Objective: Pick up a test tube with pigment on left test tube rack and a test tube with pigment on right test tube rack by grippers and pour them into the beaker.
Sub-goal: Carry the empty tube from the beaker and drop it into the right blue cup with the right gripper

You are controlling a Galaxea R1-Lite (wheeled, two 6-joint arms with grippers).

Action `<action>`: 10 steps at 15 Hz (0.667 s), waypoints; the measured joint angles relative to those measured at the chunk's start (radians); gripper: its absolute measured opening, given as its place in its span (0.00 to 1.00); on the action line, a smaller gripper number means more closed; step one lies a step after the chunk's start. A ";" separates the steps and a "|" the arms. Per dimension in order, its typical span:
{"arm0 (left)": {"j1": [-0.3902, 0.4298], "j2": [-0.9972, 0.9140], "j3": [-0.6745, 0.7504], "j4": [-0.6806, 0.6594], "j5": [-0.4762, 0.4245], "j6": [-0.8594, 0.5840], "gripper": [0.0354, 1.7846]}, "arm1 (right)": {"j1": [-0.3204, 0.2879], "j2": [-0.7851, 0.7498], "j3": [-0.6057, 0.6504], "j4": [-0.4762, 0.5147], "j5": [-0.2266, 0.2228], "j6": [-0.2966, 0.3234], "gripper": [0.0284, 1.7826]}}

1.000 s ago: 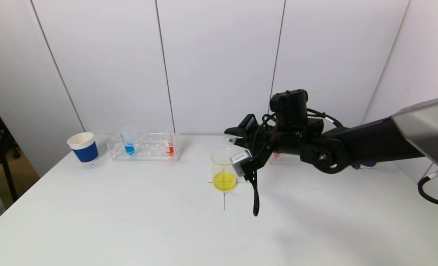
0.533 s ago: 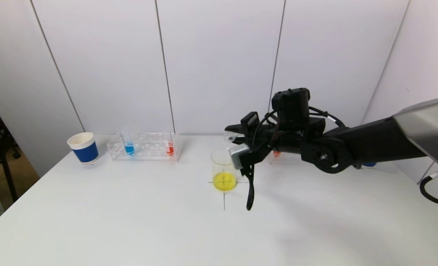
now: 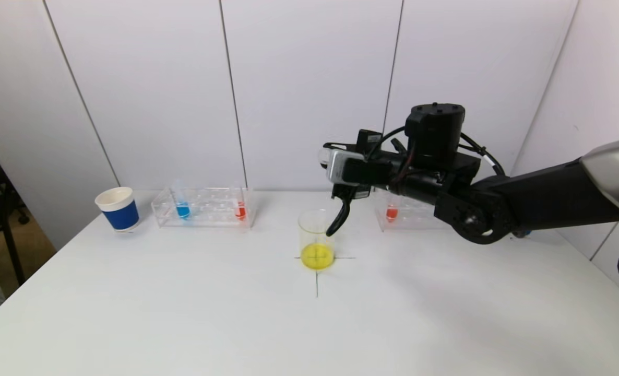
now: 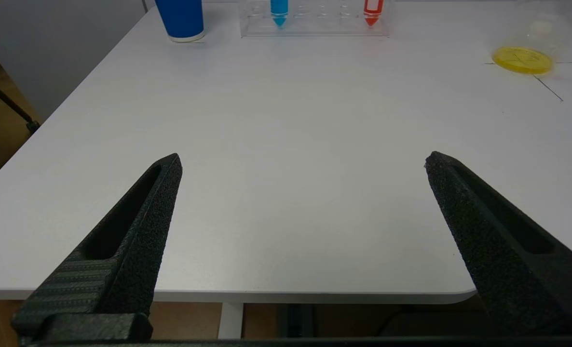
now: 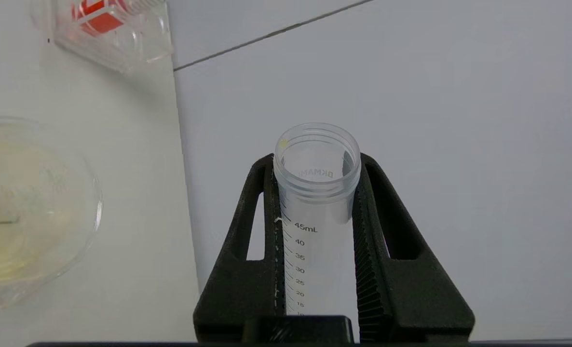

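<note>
Gripping an empty tube (image 5: 316,207), the right gripper (image 5: 316,193) hangs above and just behind the beaker (image 3: 316,237), fingers pinching the tube's sides; yellow liquid lies in the beaker at table centre; the left gripper (image 4: 303,164) waits at the near edge, fingers spread wide; blue and red tubes stand in the far-left rack (image 3: 205,208).

White table (image 3: 184,313): beaker (image 3: 316,240), racks, cup.
</note>
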 joint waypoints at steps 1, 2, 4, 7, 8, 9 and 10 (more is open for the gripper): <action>0.000 0.000 0.000 0.000 0.000 0.000 0.99 | -0.001 -0.006 0.000 -0.019 -0.020 0.053 0.25; 0.000 0.000 0.000 0.000 0.000 0.000 0.99 | -0.002 -0.012 -0.001 -0.041 -0.045 0.116 0.25; 0.000 0.000 0.000 0.000 0.000 0.000 0.99 | -0.006 -0.033 -0.010 -0.051 -0.088 0.239 0.25; 0.000 0.000 0.000 0.000 0.000 0.000 0.99 | -0.028 -0.070 -0.020 -0.055 -0.142 0.406 0.25; 0.000 0.000 0.000 0.000 0.000 0.000 0.99 | -0.034 -0.081 -0.023 -0.052 -0.172 0.464 0.25; 0.000 0.000 0.000 0.000 0.000 0.000 0.99 | -0.041 -0.091 -0.025 -0.049 -0.201 0.518 0.25; 0.000 0.000 0.000 0.000 0.000 0.000 0.99 | -0.057 -0.101 -0.029 -0.047 -0.223 0.574 0.25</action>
